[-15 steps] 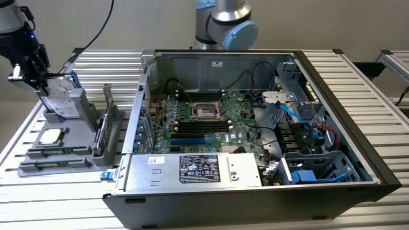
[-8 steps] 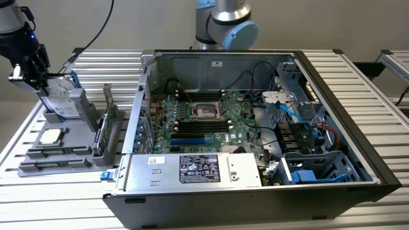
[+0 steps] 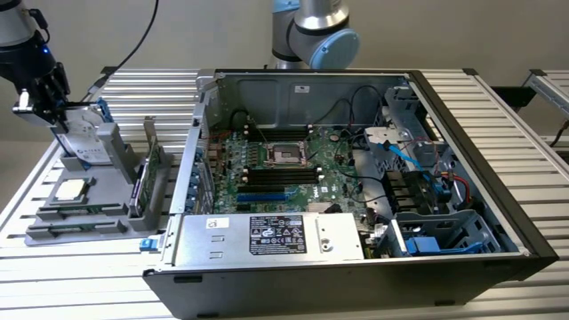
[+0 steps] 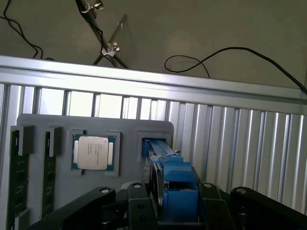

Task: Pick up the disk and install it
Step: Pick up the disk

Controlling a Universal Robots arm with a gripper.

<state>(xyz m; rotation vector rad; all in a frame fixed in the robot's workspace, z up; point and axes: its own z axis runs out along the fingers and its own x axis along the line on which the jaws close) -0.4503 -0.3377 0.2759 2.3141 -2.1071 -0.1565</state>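
The black gripper (image 3: pixel 58 120) was down on the top edge of the rectangular silver-grey metal disk (image 3: pixel 89 148), which stood upright in a slot of the grey plastic holder tray (image 3: pixel 117 157) on the slatted aluminium bench (image 3: pixel 89 283), at the exterior view's left. In the wrist view the disk's blue plastic carrier frame sat right in the middle of the gripper. Whether the gripper was clenched on the frame or only set around it could not be told.

The disk's white label carried dark print and a small round mark, none of it legible. Inside the open black computer case (image 3: pixel 266 297), the silver power supply box (image 3: pixel 266 237) bore a black label with rows of white text and symbols, and a small white sticker beside it; neither could be read. Another pale sticker on the case's rear wall was equally unreadable.

The small square silver chip (image 4: pixel 92 152) lay flat in the tray, its faint engraving too dim to make out. Two green memory sticks (image 4: pixel 18 177) beside it were cut off by the picture's edge. The gripper hid the disk's near end.
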